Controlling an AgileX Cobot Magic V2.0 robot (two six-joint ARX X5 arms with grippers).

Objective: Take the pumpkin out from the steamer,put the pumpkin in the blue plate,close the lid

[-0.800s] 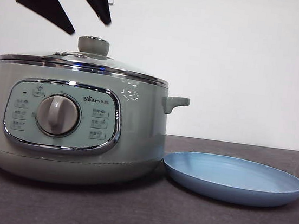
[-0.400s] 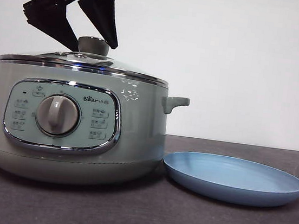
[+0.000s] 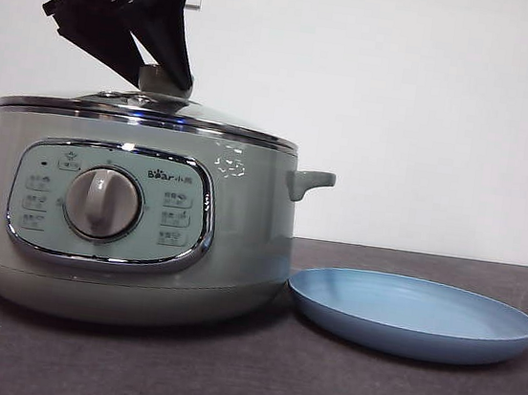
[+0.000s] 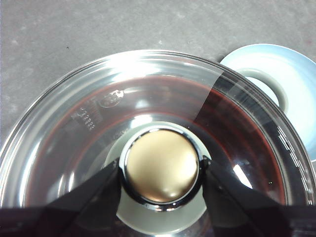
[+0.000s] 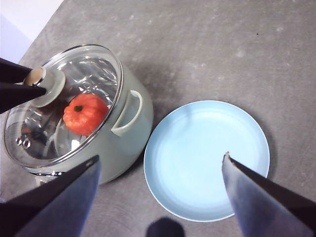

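Steamer (image 3: 135, 225) sits on my worktop (image 3: 251, 379), lid (image 3: 150, 106) on, blue plate (image 3: 413, 314) just beside it. Inside it, under the glass, lies the pumpkin (image 5: 85, 113). My left pincer (image 4: 160, 173) seems to pinch the lid's knob; right pincer (image 5: 160, 168) spread, high above.

On the steamer (image 3: 136, 220) in front of me I read "Bear" on its front control panel (image 3: 111, 203), just above and right of the grey dial (image 3: 101, 203), followed by small characters I cannot make out. The little icons and button labels around the dial are too small to read. The marks stamped in the glass lid (image 4: 148, 123) are illegible.
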